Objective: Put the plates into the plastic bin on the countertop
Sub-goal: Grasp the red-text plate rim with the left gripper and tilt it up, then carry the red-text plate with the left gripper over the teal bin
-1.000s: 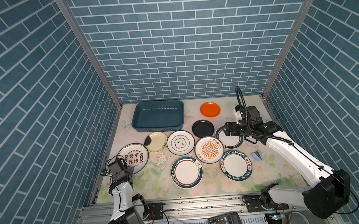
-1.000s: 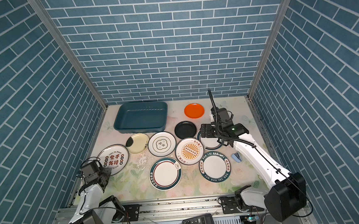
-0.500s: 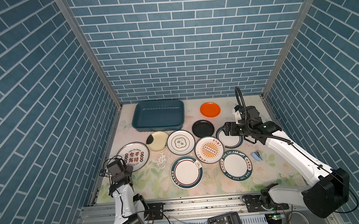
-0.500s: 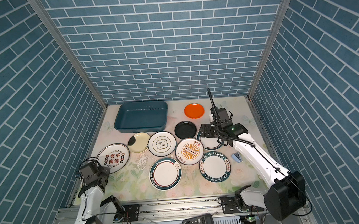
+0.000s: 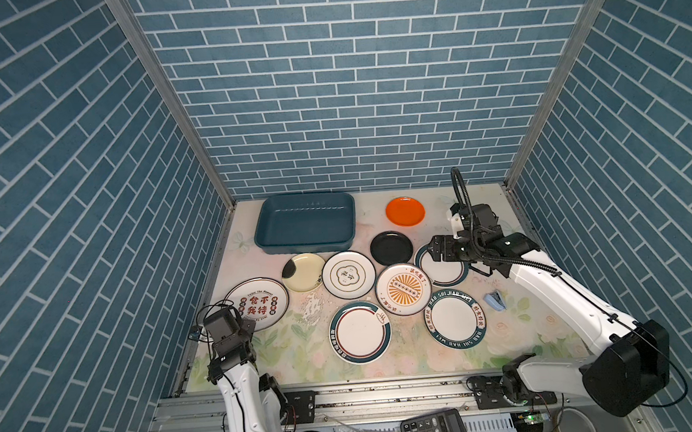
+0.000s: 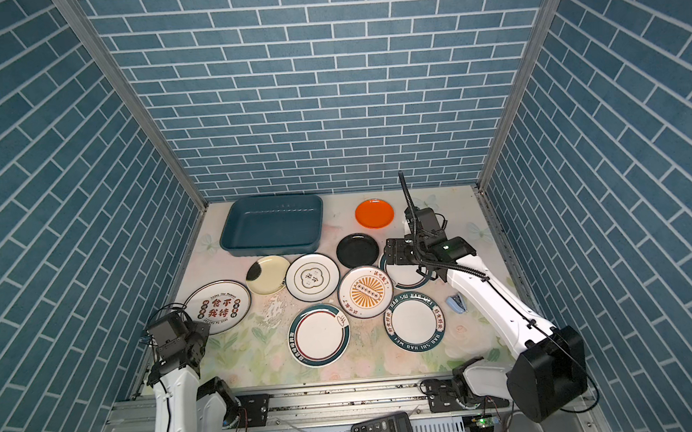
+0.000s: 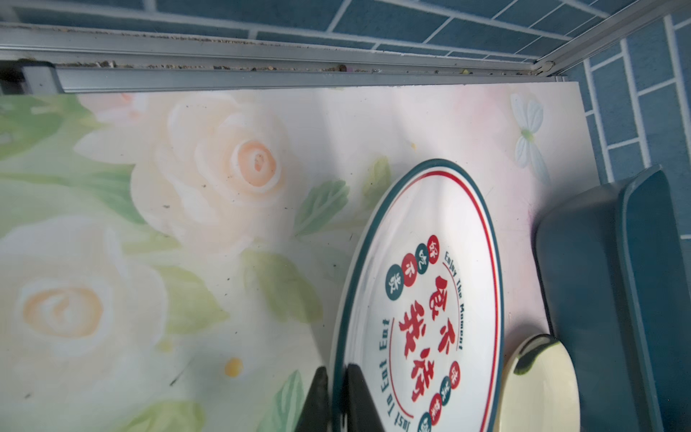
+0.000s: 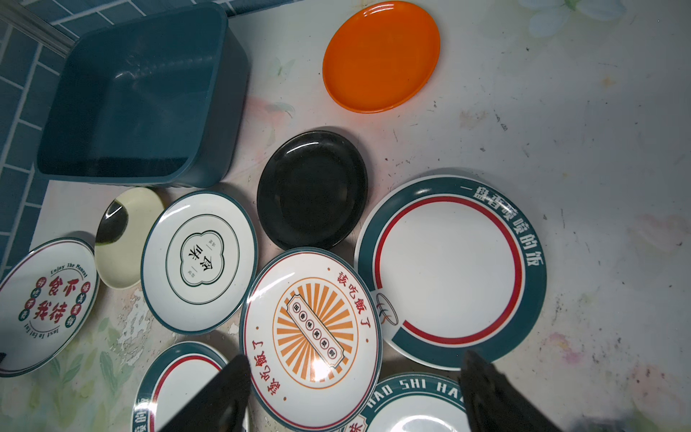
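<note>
The plate with red characters (image 7: 430,299) lies at the left edge of the countertop (image 5: 286,346), the nearest to my left arm of the nine plates. None of them is in the plastic bin (image 5: 305,247) yet, which stands empty at the back left. The left gripper (image 7: 336,377) is clamped on this plate's near rim, one finger on top and one underneath. I can't tell whether that edge has left the surface.

The right gripper (image 8: 353,368) hangs with its jaws spread wide and nothing between them. It is above the spot where the sunburst plate (image 8: 312,336) overlaps the teal-banded plate (image 8: 448,269).

My worry is the grip. It is a thin pinch on one edge of a wide, glossy plate, so I expect the plate to droop or swivel as I lift, and it could slide out. The cream plate (image 5: 303,272) sits just beside its far rim and close to the bin's front wall. If I drag instead of lifting, I would likely shove the cream plate against the bin. If I carry it too low, I could clip the flared rim and push the bin back. The right arm could also get in the way if it heads for the bin at the same time.

Compared with a second ago, the red-character plate has shifted slightly and the cream plate has moved a little to the right, the other plates and the bin are where they were, and the right arm hasn't shifted that I can see. The left wrist is at the same rim, but its jaws have closed the last bit onto it.
</note>
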`<state>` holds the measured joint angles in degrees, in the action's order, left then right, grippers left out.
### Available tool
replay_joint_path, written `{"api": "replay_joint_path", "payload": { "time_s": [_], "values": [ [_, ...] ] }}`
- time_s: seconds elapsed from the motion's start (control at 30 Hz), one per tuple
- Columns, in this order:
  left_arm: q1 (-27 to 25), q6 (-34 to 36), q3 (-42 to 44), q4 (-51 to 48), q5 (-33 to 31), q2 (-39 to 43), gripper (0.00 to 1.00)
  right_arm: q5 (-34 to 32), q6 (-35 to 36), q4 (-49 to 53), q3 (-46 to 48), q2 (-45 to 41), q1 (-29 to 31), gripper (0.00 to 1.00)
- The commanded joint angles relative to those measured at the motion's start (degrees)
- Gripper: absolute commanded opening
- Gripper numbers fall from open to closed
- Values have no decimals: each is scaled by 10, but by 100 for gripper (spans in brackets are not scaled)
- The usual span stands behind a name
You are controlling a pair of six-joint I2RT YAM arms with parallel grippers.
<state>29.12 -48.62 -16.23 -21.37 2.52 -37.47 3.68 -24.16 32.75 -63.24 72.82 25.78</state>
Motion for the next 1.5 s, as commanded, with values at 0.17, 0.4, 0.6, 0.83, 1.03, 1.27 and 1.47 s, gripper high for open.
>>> {"api": "replay_joint_path", "payload": {
  "time_s": [0.17, 0.4, 0.6, 0.83, 1.03, 1.27, 1.47],
  "values": [
    [0, 11, -47, -102, 3, 31, 0, 3, -4, -14, 15, -8, 3, 88],
    [-1, 19, -90, -143, -21, 62, 0, 28, -6, -55, 44, -30, 3, 89],
    [0, 37, -138, -170, -20, 55, 0, 39, -19, -88, 79, -57, 2, 90],
    [-1, 39, -201, -189, 10, 42, 0, 30, -17, -102, 111, -85, 2, 91],
    [-2, 23, -258, -191, 49, 33, 0, 1, -18, -120, 139, -101, 2, 91],
    [-14, 15, -336, -184, 106, -28, 0, 25, -32, -135, 163, -118, 2, 91],
    [-118, 7, -384, -158, 28, -67, 0, 17, -37, -141, 182, -125, 2, 91]
  ]
}}
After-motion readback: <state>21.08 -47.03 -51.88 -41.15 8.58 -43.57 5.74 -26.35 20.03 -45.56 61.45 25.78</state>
